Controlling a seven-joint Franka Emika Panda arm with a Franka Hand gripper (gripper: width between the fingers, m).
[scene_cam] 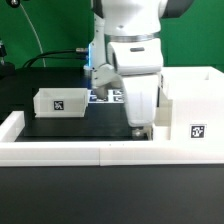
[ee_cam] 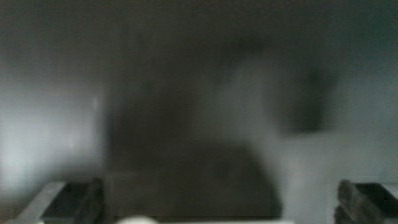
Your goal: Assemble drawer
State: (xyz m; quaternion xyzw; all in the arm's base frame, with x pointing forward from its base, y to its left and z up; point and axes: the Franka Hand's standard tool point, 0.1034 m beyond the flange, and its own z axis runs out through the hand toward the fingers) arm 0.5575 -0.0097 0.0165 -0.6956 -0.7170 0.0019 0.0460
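The white casing (scene_cam: 192,105) stands at the exterior view's right, with a tag on its front face. One small open-top tray (scene_cam: 60,101) with a tag sits on the dark table at the left. The second tray is not visible. My gripper (scene_cam: 140,127) is lowered close to the table, right beside the casing's left side and just behind the front rail. The wrist view is heavily blurred. It shows only a dark surface and a pale shape, with my two fingers (ee_cam: 71,203) far apart at the picture's edge and nothing between them.
The long low white border rail (scene_cam: 90,152) runs along the front and up the left side. The marker board (scene_cam: 106,97) lies behind the arm. Cables and dark equipment stand at the back left.
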